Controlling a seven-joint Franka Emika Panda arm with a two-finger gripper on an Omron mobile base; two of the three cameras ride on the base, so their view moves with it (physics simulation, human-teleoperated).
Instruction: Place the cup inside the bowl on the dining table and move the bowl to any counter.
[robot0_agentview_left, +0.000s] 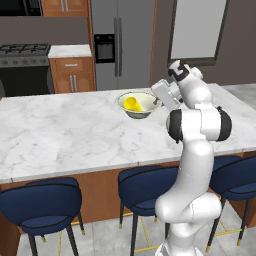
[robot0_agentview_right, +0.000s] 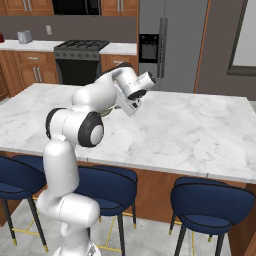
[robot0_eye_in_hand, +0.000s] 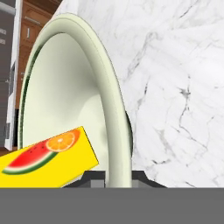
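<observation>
Bowl (robot0_agentview_left: 138, 105) — on the dining table (robot0_agentview_left: 65, 130), far side, cup (robot0_agentview_left: 132, 103) lying inside. Gripper (robot0_eye_in_hand: 118, 177) clamped on the bowl's right rim — one finger inside, one outside.

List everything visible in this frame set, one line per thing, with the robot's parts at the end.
bowl: one, pale cream-green, on the dining table, rim between the hand's fingers
cup: one, yellow with fruit picture, lying inside the bowl
dining table: one, white marble top, wooden base
stools: several, navy blue, along the table's near side
fridge: one, grey steel, back wall
stove: one, dark, beside the fridge
cabinets: brown wood, back wall
toaster: one, silver, far counter
arm: one, white with dark joints
hand: one, shut on the bowl's rim
</observation>
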